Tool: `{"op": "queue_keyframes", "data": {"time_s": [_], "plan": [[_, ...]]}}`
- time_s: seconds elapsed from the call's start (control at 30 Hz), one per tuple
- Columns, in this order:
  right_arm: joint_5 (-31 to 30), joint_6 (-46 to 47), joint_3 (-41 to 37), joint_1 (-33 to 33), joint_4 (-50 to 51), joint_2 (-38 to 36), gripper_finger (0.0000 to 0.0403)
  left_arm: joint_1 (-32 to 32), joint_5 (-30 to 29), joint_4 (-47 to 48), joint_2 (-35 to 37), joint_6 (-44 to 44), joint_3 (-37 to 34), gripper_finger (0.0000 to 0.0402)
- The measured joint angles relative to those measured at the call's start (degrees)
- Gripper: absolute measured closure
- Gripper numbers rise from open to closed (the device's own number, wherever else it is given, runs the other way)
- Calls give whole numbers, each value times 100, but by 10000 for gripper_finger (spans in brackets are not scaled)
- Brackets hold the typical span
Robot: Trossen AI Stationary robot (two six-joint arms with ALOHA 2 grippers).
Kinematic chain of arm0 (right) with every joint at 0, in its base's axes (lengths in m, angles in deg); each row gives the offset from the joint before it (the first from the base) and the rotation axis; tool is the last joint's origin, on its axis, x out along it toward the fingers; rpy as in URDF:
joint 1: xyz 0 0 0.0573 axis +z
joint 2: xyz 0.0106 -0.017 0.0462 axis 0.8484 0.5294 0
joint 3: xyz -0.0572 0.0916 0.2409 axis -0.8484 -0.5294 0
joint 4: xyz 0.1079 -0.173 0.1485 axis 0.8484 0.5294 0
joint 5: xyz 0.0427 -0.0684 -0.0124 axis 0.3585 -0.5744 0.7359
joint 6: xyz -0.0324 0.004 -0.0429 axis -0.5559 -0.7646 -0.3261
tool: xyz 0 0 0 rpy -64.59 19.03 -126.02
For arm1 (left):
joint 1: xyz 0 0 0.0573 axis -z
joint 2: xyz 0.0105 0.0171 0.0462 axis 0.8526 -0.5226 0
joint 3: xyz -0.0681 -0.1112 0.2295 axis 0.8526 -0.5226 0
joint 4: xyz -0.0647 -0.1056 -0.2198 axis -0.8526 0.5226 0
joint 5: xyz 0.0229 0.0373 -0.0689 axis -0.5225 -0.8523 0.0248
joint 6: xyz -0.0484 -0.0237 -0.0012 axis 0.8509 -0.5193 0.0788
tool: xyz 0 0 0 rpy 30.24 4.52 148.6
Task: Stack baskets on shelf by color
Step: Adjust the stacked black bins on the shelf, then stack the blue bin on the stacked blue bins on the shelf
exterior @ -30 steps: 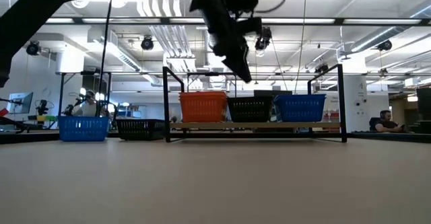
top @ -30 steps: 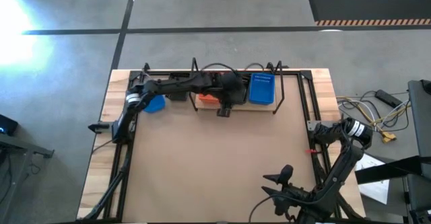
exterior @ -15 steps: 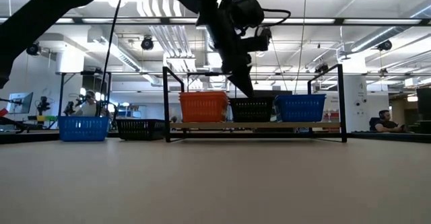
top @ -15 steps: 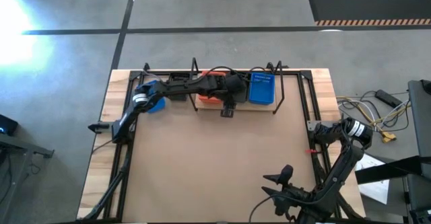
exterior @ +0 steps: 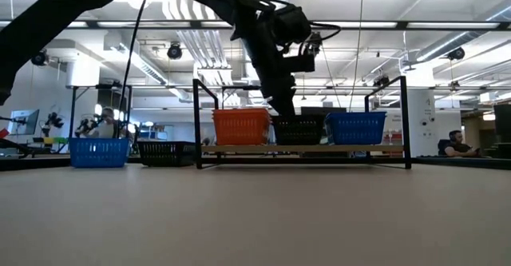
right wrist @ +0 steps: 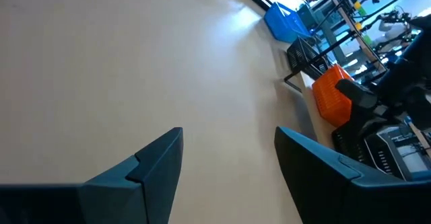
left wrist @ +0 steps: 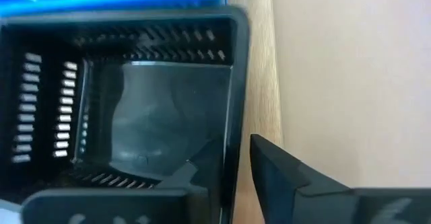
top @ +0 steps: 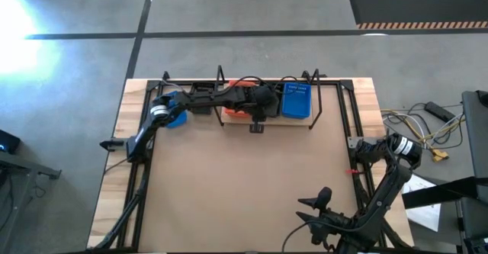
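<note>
Three baskets stand on the shelf (exterior: 375, 148): orange (exterior: 240, 127), black (exterior: 301, 129) and blue (exterior: 356, 128). My left gripper (exterior: 283, 110) reaches in from the table's left and points down over the black basket (left wrist: 135, 109). It is closing, with one finger (left wrist: 202, 167) inside the basket's near wall (left wrist: 234, 103) and the other (left wrist: 283, 170) outside it; no touch shows. In the high view the arm hides this basket. My right gripper (right wrist: 229, 133) waits open above the tabletop near the near right corner (top: 319, 200).
A second blue basket (exterior: 98, 151) and a second black one (exterior: 164, 152) stand on the table left of the shelf. Upright black wire posts (exterior: 196, 122) frame the shelf. Bare brown tabletop (top: 244, 185) lies between the shelf and the near edge.
My left gripper has come down from above the shelf to the black basket, so that its fingers now stand on either side of the basket's near wall. The baskets have stayed in place.
</note>
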Motion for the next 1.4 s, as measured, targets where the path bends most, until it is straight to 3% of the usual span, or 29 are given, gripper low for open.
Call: {"op": "queue_keyframes", "data": {"time_s": [0.23,0.63,0.8,1.0,1.13,1.4], "plan": [[0,-1,0,0,1,-2,175,76,17,38,32,284,-1,395],[0,-2,0,0,1,-2,175,85,17,38,48,432,17,384],[2,-2,0,0,1,-4,175,70,19,73,52,575,17,353],[22,-2,0,-2,3,-4,175,71,6,834,302,577,279,289],[20,0,0,-1,-2,-4,175,159,-4,1456,787,636,362,263],[-26,373,-11,-2,-31,-9,175,776,-20,3039,2232,1909,203,256]]}}
